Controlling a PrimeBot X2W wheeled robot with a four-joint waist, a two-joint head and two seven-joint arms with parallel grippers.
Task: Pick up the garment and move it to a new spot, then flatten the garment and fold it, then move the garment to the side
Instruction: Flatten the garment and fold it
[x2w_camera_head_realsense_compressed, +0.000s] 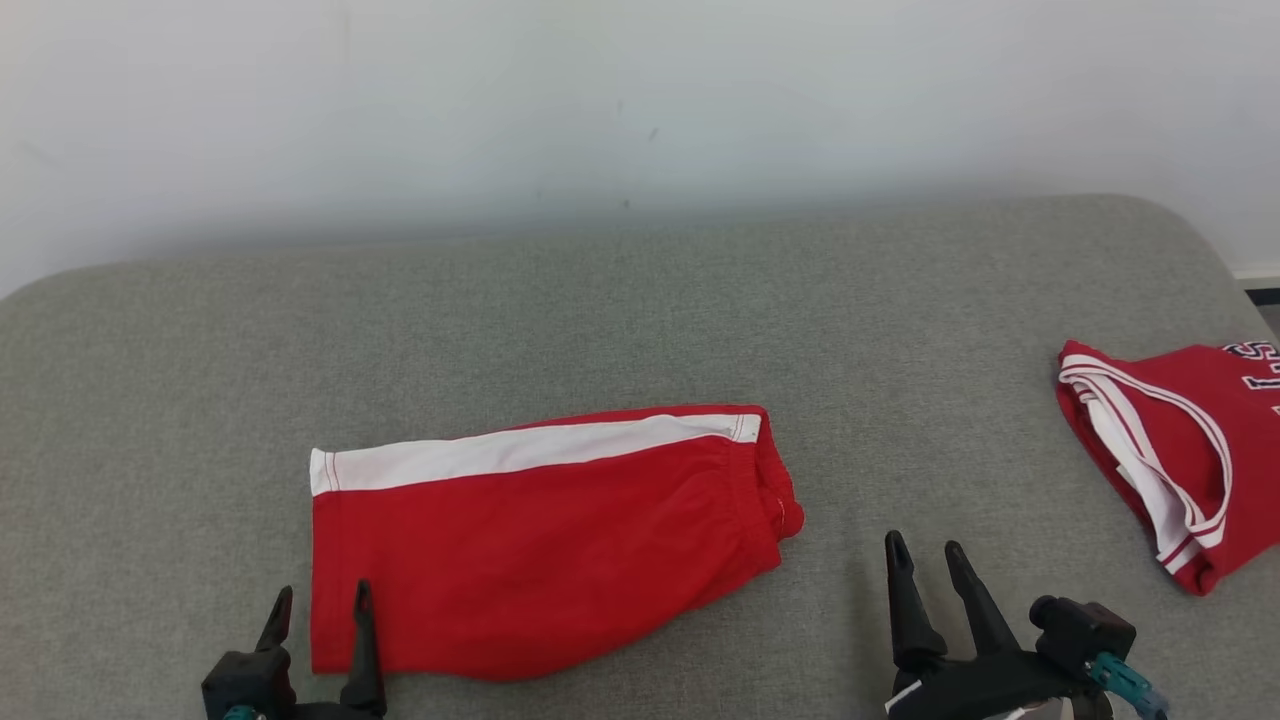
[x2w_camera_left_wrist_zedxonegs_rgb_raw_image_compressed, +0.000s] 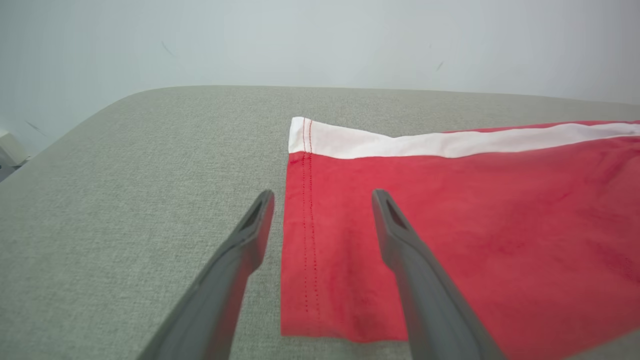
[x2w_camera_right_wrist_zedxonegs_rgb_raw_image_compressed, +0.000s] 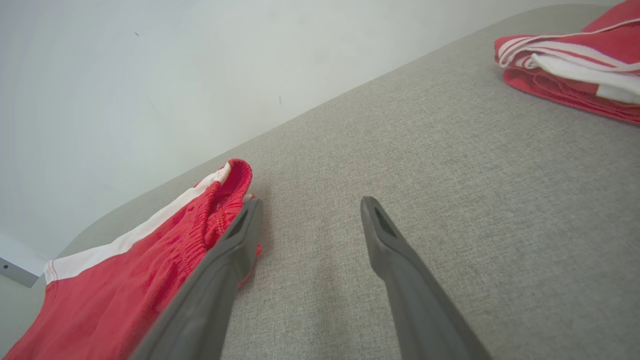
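The red shorts (x2w_camera_head_realsense_compressed: 540, 560) in the lower centre are soft matt cloth, the grey padded surface (x2w_camera_head_realsense_compressed: 600, 320) under them is a rough woven fabric, and the dark fingers (x2w_camera_left_wrist_zedxonegs_rgb_raw_image_compressed: 415, 280) look like smooth matt plastic.

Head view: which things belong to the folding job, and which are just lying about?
Job:
red shorts
left end effector, open
right end effector, open

Lying about:
red jersey, far right
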